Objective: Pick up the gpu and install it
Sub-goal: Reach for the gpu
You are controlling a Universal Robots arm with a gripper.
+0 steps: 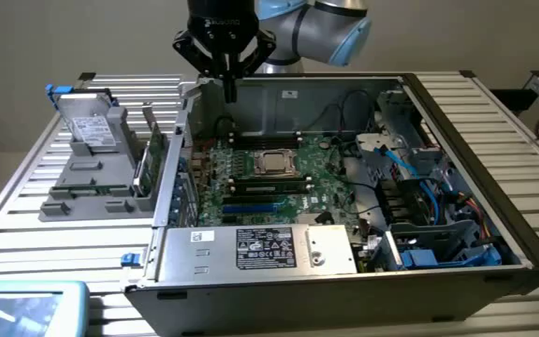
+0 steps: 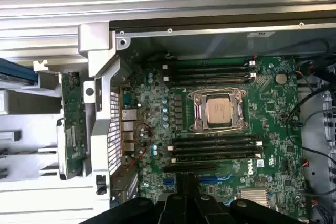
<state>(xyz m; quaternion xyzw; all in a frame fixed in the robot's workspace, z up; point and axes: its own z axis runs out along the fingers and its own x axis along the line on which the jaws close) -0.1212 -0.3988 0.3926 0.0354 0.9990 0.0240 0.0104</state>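
Gpu (image 1: 149,154) stood edgewise in the grey rack (image 1: 82,191), just across the case wall (image 1: 173,189) from the closed, empty gripper (image 1: 229,93).

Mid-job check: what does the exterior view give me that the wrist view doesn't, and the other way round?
Exterior view adds: the robot arm, the labelled power supply and the blue drive cage.
Wrist view adds: the red wire loop beside the rear ports.
Both share: the shut, empty claw above the open case, the CPU socket, and the gpu standing in the rack outside the case.
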